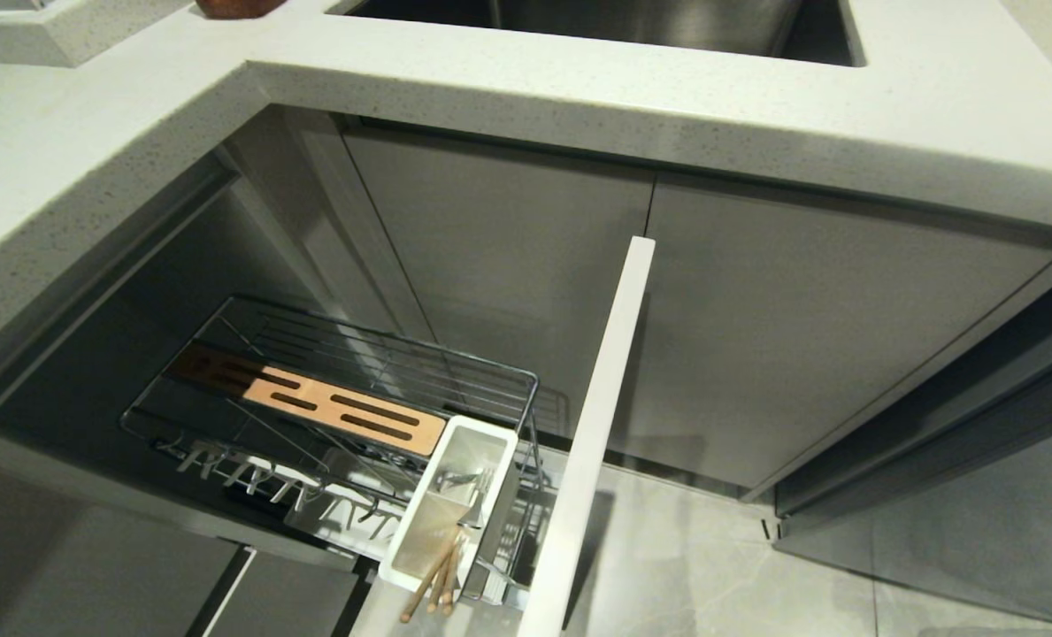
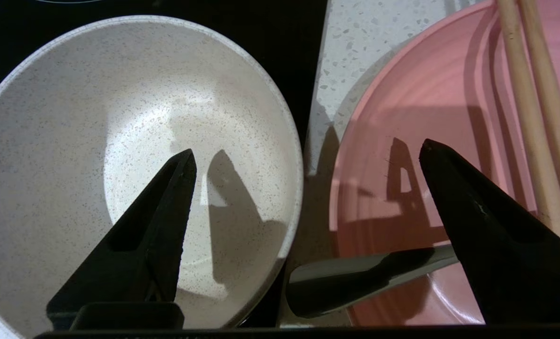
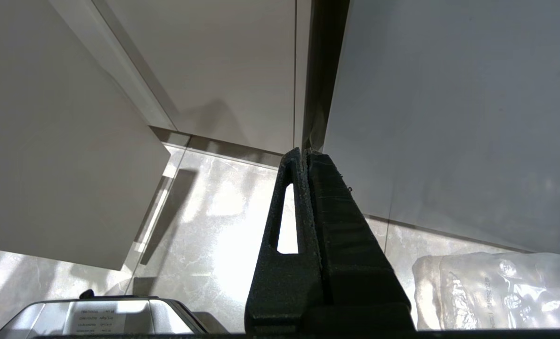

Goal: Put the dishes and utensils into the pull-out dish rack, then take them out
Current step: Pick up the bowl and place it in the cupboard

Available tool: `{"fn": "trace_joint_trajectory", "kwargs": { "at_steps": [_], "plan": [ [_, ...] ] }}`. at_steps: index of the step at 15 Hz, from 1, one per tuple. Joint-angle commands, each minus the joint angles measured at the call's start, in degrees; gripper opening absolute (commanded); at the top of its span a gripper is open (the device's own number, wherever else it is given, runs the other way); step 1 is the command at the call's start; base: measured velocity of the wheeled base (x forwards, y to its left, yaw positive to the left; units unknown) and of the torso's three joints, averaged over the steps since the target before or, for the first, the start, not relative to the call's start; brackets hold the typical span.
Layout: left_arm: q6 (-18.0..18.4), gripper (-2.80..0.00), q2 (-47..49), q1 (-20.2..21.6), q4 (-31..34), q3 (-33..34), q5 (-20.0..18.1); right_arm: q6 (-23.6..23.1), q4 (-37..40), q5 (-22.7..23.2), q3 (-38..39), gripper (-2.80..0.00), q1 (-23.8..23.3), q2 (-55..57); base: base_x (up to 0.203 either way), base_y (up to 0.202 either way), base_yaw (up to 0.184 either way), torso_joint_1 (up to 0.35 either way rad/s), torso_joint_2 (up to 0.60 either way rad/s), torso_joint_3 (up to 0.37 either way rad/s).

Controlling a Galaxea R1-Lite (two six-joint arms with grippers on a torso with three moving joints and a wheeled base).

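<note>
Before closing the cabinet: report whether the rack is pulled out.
Out. The rack sits clear of the cabinet, its front panel standing forward over the floor.

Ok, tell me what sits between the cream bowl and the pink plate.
In the left wrist view, only a bare strip of speckled countertop separates the bowl from the plate; a spoon pokes from the plate's rim into that gap.

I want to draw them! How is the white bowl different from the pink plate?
The bowl is cream-white with tiny speckles; the plate is plain pink. The bowl looks deep and round; the plate looks flatter, with ridged rings. The bowl is empty; the plate carries chopsticks and a spoon. Both sit side by side, apart, under the left gripper, whose jaws are spread wide.
</note>
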Motion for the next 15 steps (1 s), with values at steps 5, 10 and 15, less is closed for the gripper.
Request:
{"fn": "trace_joint_trajectory", "kwargs": {
  "at_steps": [5, 10, 15],
  "plan": [
    [-0.2, -2.80, -0.4, 0.2, -0.5, 0.2, 0.0, 0.0, 0.0, 0.0, 0.1, -2.80, 0.0, 0.0, 0.000, 0.000, 0.000, 0.000, 0.00, 0.000],
    [-0.3, -2.80, -1.5, 0.2, -1.1, 0.2, 0.0, 0.0, 0.0, 0.0, 0.2, -2.80, 0.0, 0.0, 0.000, 0.000, 0.000, 0.000, 0.00, 0.000],
    [-0.1, -2.80, -3.4, 0.2, -1.5, -0.8, 0.3, 0.0, 0.0, 0.0, 0.2, -2.80, 0.0, 0.0, 0.000, 0.000, 0.000, 0.000, 0.00, 0.000]
  ]
}}
